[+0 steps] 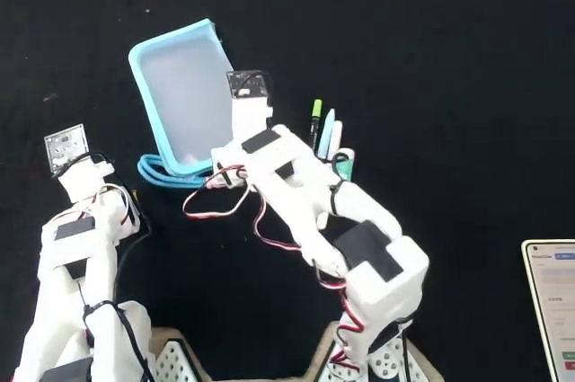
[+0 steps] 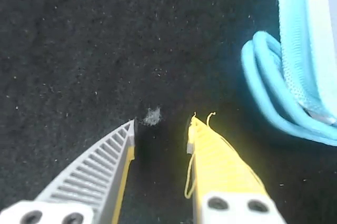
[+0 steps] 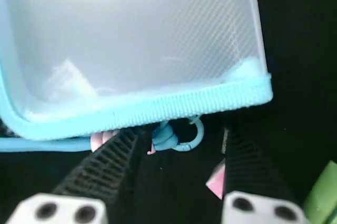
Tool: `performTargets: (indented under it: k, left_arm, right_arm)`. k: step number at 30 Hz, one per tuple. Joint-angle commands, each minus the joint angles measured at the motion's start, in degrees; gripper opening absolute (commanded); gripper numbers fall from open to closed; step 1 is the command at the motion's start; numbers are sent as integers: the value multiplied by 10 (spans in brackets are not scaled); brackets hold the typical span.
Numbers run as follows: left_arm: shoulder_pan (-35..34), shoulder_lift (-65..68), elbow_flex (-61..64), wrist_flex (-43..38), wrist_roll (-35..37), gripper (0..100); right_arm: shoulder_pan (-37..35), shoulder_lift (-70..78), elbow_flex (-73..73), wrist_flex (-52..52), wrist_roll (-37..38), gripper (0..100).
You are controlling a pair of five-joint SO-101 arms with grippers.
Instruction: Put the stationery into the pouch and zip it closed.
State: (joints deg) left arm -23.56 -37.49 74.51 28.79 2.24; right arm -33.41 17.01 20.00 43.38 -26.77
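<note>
My right gripper (image 3: 178, 135) has its jaws spread, with the zip ring (image 3: 200, 132) of the pouch (image 3: 137, 50) between them. The pouch looks light, limp and slick, so I'd pinch the ring.

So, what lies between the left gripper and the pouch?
Bare black cloth, then the blue cord loops of the pouch, as the left wrist view shows.
</note>
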Motion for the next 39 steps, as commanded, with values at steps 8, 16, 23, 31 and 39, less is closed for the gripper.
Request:
performTargets:
  k: [8,16,23,31,39]
  left_arm:
    - [-4,1,-35,-6,7,166]
    - [-4,1,-34,-6,7,166]
    - [-4,1,-34,-6,7,166]
    - [-4,1,-34,-6,7,166]
    - [-4,1,-34,-6,7,166]
  right_arm:
    - [-6,60,-126,128,52,99]
    - [50,78,-231,295,221,13]
    - [97,18,-271,350,319,11]
    - [118,-95,-271,430,381,11]
    - [128,-148,-188,482,457,11]
